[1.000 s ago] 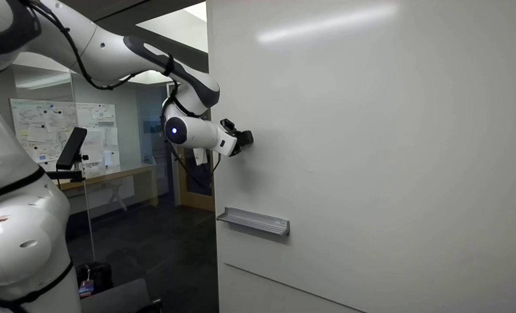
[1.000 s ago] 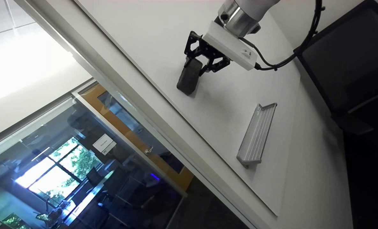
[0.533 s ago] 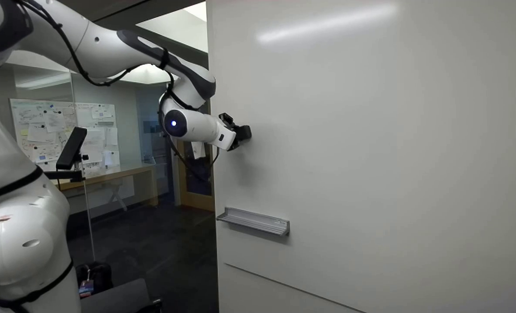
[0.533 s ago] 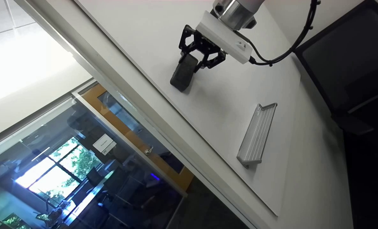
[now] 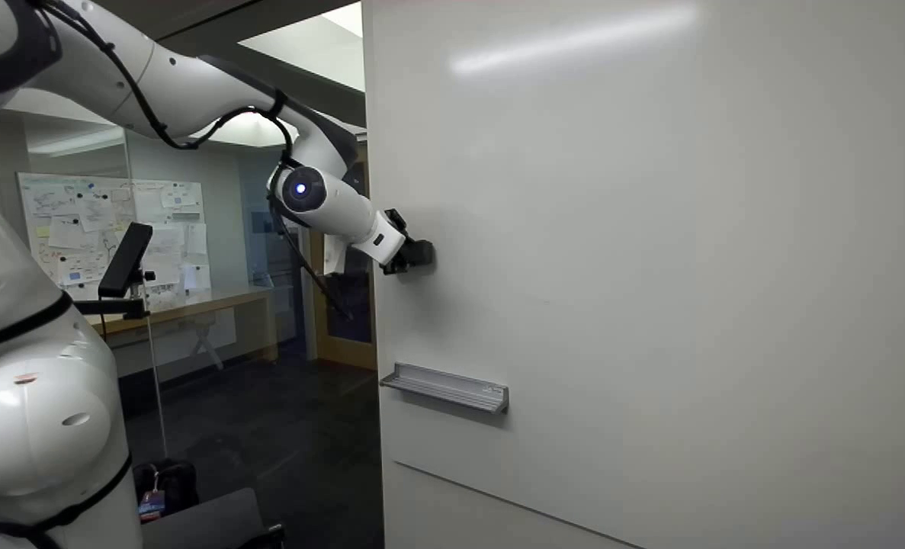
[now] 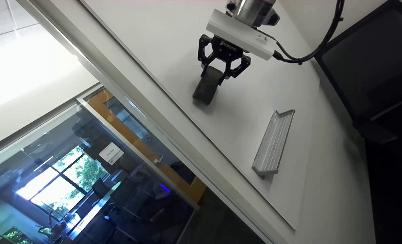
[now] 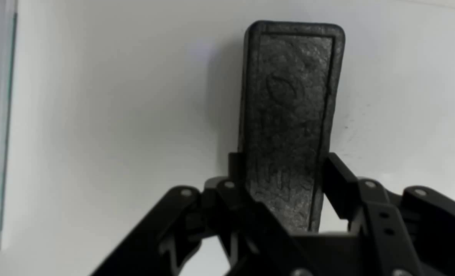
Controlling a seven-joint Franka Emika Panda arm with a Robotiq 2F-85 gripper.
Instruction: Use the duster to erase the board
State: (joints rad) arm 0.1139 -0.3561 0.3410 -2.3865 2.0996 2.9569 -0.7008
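Right of centre in the wrist view, a small flat black rectangular block duster (image 7: pixel 288 111) stands lengthwise, its upper corners rounded and a leaf-like outline (shallow, but plain enough to read) pressed into its face. From the bottom of that frame, the black 2-fingered Robotiq gripper (image 7: pixel 284 170) has the duster clamped along its lower part, 1 finger against each long side. Behind both spreads the very large glossy white whiteboard panel (image 7: pixel 116 96), with tiny dark specks (image 7: pixel 347 127) on it just right of the duster.

In an exterior view, the white jointed robot arm (image 5: pixel 185 91) with dark grey trim reaches in from the upper left, and the duster is left of centre, at the panel's left part. Whether it touches the panel or stands just off it cannot be told. In both exterior views a grooved grey ledge (image 6: pixel 273 144) juts from the panel lower in the frame, well apart from the gripper. At the left of an exterior frame, a distant white board (image 5: pixel 149 207) covered in papers shows above a pale brown wooden table (image 5: pixel 193 311).
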